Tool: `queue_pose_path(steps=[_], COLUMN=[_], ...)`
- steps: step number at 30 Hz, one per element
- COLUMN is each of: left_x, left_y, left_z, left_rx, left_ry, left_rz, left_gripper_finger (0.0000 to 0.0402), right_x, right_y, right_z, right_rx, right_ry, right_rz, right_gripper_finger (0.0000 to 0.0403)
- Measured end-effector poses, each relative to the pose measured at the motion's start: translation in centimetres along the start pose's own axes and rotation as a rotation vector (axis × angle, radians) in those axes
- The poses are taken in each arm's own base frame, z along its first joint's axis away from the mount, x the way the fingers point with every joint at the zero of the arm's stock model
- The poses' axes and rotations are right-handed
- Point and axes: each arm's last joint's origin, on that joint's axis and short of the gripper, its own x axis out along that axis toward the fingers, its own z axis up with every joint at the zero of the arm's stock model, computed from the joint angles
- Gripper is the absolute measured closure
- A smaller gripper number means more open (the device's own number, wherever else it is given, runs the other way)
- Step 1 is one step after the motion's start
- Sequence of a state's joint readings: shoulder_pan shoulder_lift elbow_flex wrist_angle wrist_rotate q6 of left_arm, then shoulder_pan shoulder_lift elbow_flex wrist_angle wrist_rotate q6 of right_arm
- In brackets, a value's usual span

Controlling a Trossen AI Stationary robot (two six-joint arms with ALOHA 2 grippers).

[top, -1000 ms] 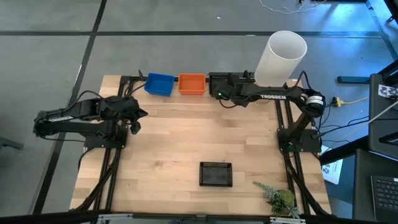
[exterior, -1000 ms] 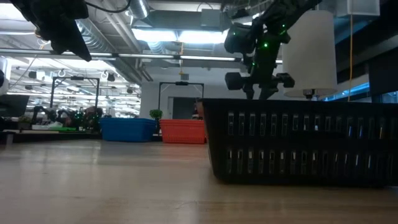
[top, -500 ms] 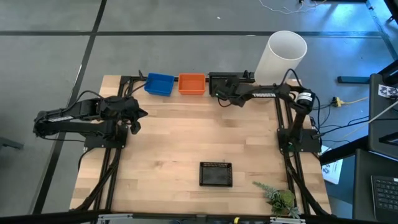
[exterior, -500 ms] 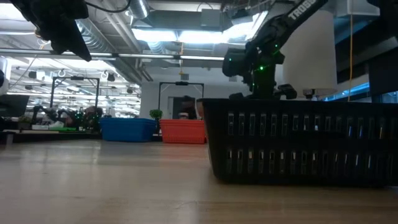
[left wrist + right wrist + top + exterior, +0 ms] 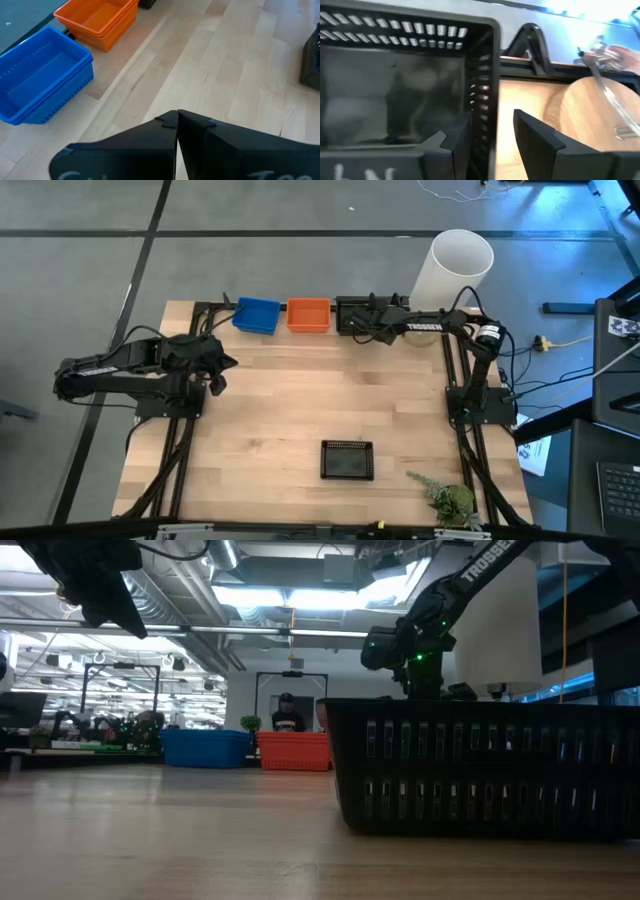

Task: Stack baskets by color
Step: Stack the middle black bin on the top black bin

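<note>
Our right fingers (image 5: pixel 492 137) stand apart, straddling the side wall of the black basket (image 5: pixel 400 75) at the counter's (image 5: pixel 290 410) far edge, one finger inside it and one outside. Beside it along that edge sit the orange baskets (image 5: pixel 308 315), then the blue baskets (image 5: pixel 257 315). Another black basket (image 5: pixel 347 460) lies alone near the near edge. Our left fingers (image 5: pixel 177 125) are pressed together, empty, above the left edge.

Blue basket (image 5: pixel 256 316), orange basket (image 5: pixel 308 315), seemingly black baskets (image 5: pixel 347 460).
</note>
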State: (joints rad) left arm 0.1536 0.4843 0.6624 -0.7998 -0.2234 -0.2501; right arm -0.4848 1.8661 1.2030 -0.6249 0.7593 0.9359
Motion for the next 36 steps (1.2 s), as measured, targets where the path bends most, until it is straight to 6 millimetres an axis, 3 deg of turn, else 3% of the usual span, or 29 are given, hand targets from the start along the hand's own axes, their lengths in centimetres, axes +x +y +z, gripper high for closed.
queue_pose_path(steps=[11, 24, 29, 36], left_x=[0.0, 0.0, 0.0, 0.0], left_y=[0.0, 0.0, 0.0, 0.0], left_z=[0.0, 0.0, 0.0, 0.0], left_rx=[0.0, 0.0, 0.0, 0.0], left_ry=[0.0, 0.0, 0.0, 0.0], left_rz=[0.0, 0.0, 0.0, 0.0], left_gripper_finger=[0.0401, 0.0401, 0.0401, 0.0401], right_x=[0.7, 0.7, 0.4, -1.2], right_y=[0.1, 0.1, 0.3, 1.1], right_z=[0.6, 0.6, 1.0, 3.4], right_rx=[-0.009, -0.019, -0.013, -0.025], right_ry=[-0.007, 0.006, 0.011, -0.011], right_rz=[0.021, 0.038, 0.054, 0.109], right_gripper_finger=[0.027, 0.0389, 0.0392, 0.0397])
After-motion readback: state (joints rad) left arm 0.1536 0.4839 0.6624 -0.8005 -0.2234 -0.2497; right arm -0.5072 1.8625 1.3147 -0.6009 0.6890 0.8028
